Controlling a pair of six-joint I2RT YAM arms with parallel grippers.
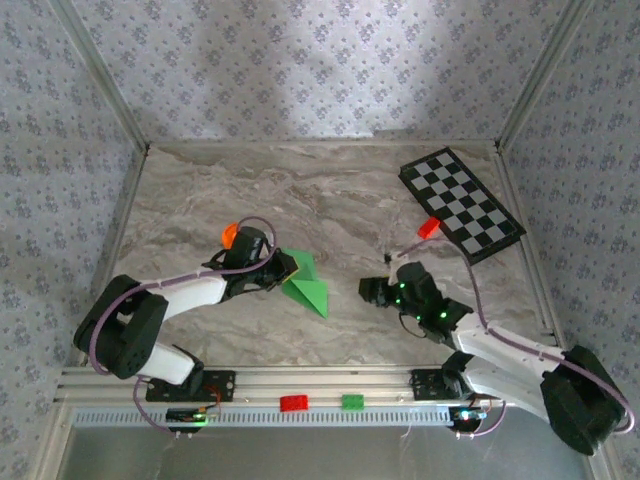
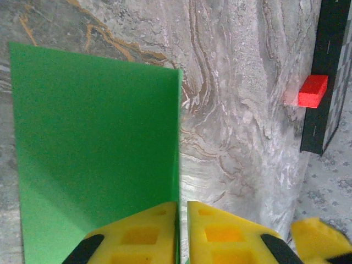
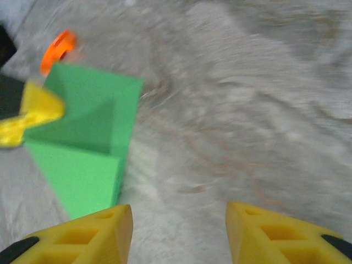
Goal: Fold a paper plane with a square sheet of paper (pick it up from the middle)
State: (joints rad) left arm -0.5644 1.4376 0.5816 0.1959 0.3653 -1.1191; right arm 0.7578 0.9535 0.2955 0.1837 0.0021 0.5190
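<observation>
Left tool [image 2: 182,220] pinching green paper [image 2: 93,137] edge; right tool [image 3: 179,231] apart.

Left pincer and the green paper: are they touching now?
Touching. The left wrist view shows the left pincer shut on the paper, whose right edge runs straight into the closed gap.

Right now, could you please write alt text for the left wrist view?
The left gripper pinches a green paper sheet between its yellow fingers, over a grey marble table. A small red brick lies at the right, by the edge of a checkered board.
</observation>
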